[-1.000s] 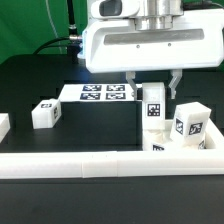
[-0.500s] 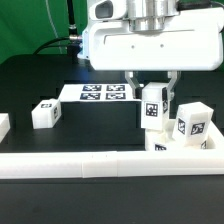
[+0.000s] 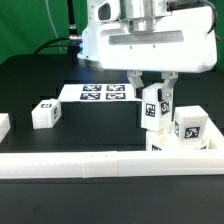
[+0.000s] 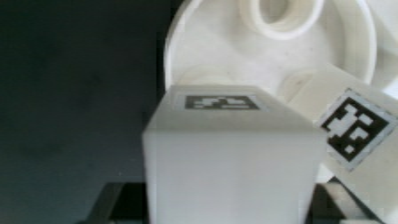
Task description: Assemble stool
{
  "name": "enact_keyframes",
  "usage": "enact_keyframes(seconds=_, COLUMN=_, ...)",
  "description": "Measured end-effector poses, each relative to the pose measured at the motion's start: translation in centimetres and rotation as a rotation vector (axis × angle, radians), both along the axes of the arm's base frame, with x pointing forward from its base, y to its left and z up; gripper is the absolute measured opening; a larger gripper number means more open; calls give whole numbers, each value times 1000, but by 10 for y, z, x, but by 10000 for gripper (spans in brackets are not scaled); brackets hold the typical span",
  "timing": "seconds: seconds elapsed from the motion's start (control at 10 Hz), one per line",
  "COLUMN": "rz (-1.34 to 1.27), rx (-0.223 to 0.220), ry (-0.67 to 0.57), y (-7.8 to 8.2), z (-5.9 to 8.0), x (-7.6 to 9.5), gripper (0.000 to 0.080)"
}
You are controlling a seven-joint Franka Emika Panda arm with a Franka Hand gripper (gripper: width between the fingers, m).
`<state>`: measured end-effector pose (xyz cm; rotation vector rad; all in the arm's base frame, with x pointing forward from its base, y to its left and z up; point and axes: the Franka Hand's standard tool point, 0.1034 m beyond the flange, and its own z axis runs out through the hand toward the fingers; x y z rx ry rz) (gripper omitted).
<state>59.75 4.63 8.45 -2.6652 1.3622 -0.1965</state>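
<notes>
**Gripper pinches an upright leg over the seat**

Gripper [image 3: 153,98] jaws are pressed onto a chunky white leg [image 3: 152,112]. The leg's long axis is near upright with a slight tilt, and its tag faces the exterior camera. Well off to the exterior view's left of the gripper, a loose leg [image 3: 45,113] sits on the counter [image 3: 30,88]. The marker board [image 3: 100,93] lies behind the gripper. Below the gripper, a little to the exterior view's right, lies the round seat [image 4: 210,45], with a hole [image 4: 281,12] showing beyond the held leg's end. Just right of the gripper stands a second leg [image 3: 190,125], so going down looks tight on that side.
</notes>
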Motion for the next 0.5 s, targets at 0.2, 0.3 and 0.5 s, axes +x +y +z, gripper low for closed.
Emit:
enact_keyframes(seconds=0.2, rz=-225, rx=64, ry=19, y=-2, z=-1, x=-3, gripper=338)
enact_keyframes(seconds=0.3, rz=-335, rx=98, ry=30, y=-3, z=-1, x=-3, gripper=338)
enact_keyframes(seconds=0.5, rz=-537, rx=151, ry=55, y=0, z=-2, x=-4, gripper=338)
